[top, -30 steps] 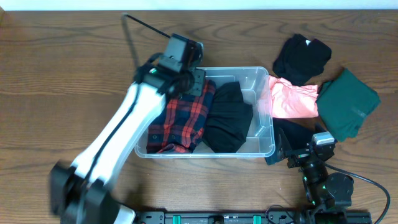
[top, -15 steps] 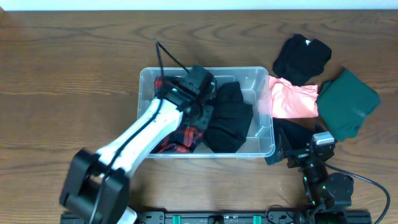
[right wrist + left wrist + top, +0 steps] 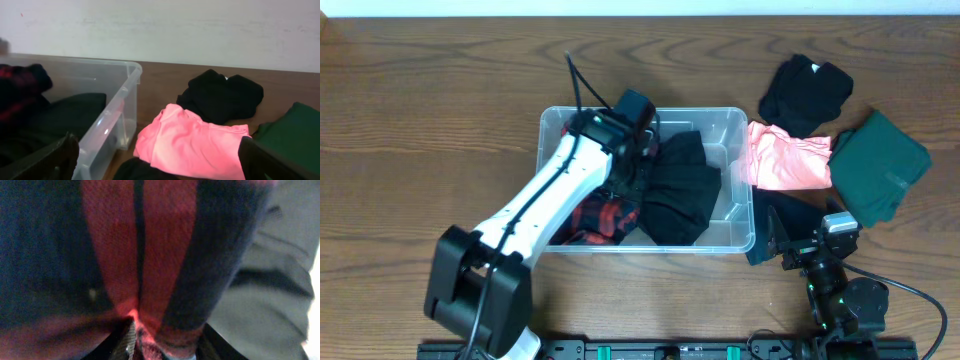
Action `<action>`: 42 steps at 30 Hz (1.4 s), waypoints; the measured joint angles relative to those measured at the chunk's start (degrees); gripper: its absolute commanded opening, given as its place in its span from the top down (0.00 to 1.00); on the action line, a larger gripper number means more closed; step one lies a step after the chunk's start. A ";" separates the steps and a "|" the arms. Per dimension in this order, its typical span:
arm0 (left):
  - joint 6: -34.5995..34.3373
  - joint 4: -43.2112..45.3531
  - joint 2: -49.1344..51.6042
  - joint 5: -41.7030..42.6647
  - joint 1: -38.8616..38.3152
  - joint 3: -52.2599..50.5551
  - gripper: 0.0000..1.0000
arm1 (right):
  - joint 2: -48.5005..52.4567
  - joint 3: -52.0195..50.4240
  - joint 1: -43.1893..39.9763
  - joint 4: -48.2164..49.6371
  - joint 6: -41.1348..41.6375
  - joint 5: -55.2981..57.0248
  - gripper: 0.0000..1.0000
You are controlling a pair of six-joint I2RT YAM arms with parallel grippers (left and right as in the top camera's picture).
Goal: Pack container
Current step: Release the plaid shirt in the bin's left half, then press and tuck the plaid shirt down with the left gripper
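The clear plastic container point(image 3: 748, 215) stands mid-table; it also shows in the right wrist view point(image 3: 122, 102). Inside lie a red-and-black plaid garment point(image 3: 605, 215) and a black garment point(image 3: 685, 195). My left gripper point(image 3: 638, 168) is down inside the container, between the two garments. In the left wrist view the plaid cloth point(image 3: 150, 255) fills most of the frame and is pinched between the fingers point(image 3: 167, 342). My right gripper point(image 3: 786, 245) is open and empty by the container's front right corner, fingers wide apart point(image 3: 160, 167).
To the right of the container lie a pink garment point(image 3: 788, 160), a black garment point(image 3: 805, 88) behind it, a dark green garment point(image 3: 878, 165) and another black garment point(image 3: 790, 212) just before the right gripper. A black cable point(image 3: 582, 85) trails behind the left arm.
My left gripper moved from the container's back left to its middle and down. The plaid garment went from hanging from the left gripper to bunched under the arm. The right arm has not moved.
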 measured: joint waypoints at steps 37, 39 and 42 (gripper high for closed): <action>2.32 14.36 -9.09 -0.85 0.94 -26.84 0.54 | 0.00 0.00 0.00 0.00 0.00 0.00 0.01; 2.60 11.69 -8.83 -1.33 0.94 -25.38 0.54 | 0.00 0.00 0.00 0.00 0.00 0.00 0.01; 3.06 2.80 -8.44 -2.45 0.94 -20.61 0.54 | 0.00 0.00 0.00 0.02 0.00 0.00 0.01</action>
